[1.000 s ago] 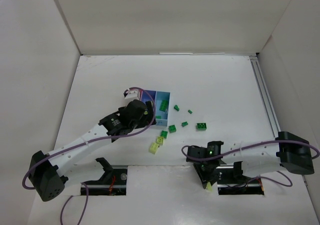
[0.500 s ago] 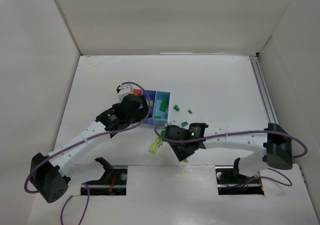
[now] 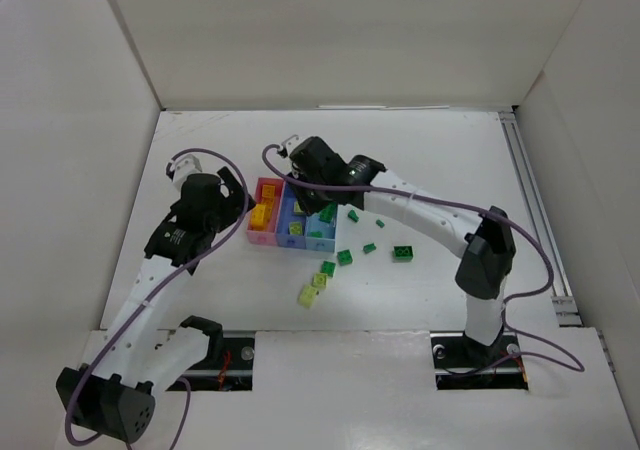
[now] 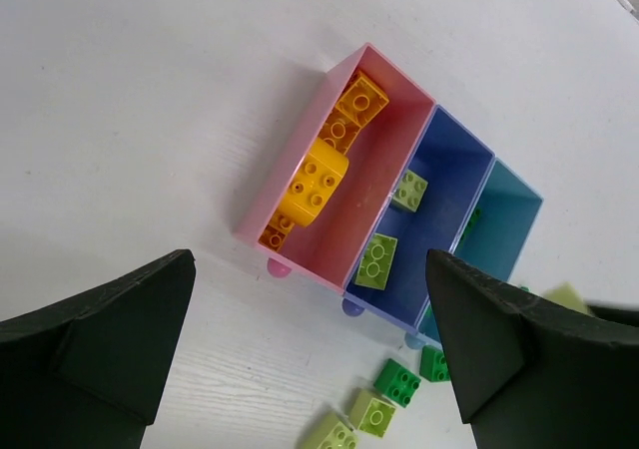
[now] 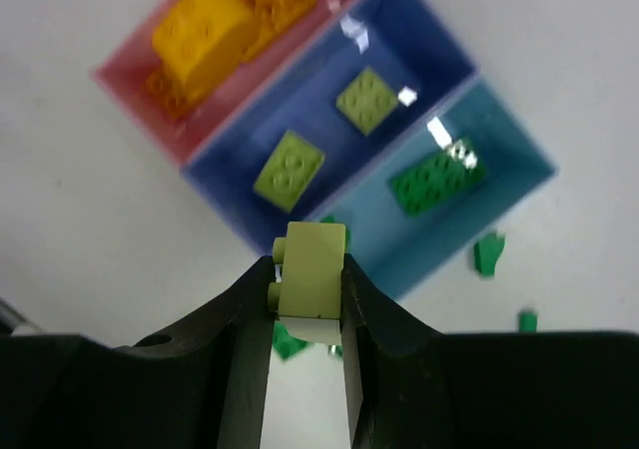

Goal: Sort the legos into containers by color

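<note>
From above, the right arm's black gripper (image 3: pixel 306 203) hangs over three small joined plastic bins (image 3: pixel 258 236), pink, purple-blue and light blue. The left gripper (image 3: pixel 238 192) is just beside their pink end, and tiny green bricks (image 3: pixel 345 257) lie scattered on the white table (image 3: pixel 430 170). The left wrist view shows wide-spread, empty jaws above orange-yellow bricks (image 4: pixel 318 182) in the pink bin. The right wrist view shows jaws pinched narrow on a pale lime brick (image 5: pixel 312 269), over the edge where the purple-blue and light blue bins meet.
</note>
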Tool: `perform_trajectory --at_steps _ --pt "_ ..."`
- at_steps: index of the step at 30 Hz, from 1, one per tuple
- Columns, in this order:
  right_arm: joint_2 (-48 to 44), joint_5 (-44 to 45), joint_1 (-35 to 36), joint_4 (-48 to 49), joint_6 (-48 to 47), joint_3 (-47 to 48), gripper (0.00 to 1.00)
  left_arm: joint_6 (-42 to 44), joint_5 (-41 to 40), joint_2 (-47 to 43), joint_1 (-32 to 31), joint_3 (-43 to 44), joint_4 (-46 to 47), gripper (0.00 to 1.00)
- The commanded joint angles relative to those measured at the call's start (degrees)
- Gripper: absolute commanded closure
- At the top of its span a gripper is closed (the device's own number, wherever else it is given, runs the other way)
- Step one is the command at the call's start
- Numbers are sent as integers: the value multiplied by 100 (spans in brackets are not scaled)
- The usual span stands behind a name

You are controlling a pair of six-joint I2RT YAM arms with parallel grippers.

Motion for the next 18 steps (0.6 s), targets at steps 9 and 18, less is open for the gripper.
perform_trajectory --at_steps 9,18 --pt "1850 -698 -607 694 -939 2267 73 289 543 105 141 -95 111 0" --pt "2220 -961 -739 694 -886 2437 31 465 894 -17 141 -43 50 0"
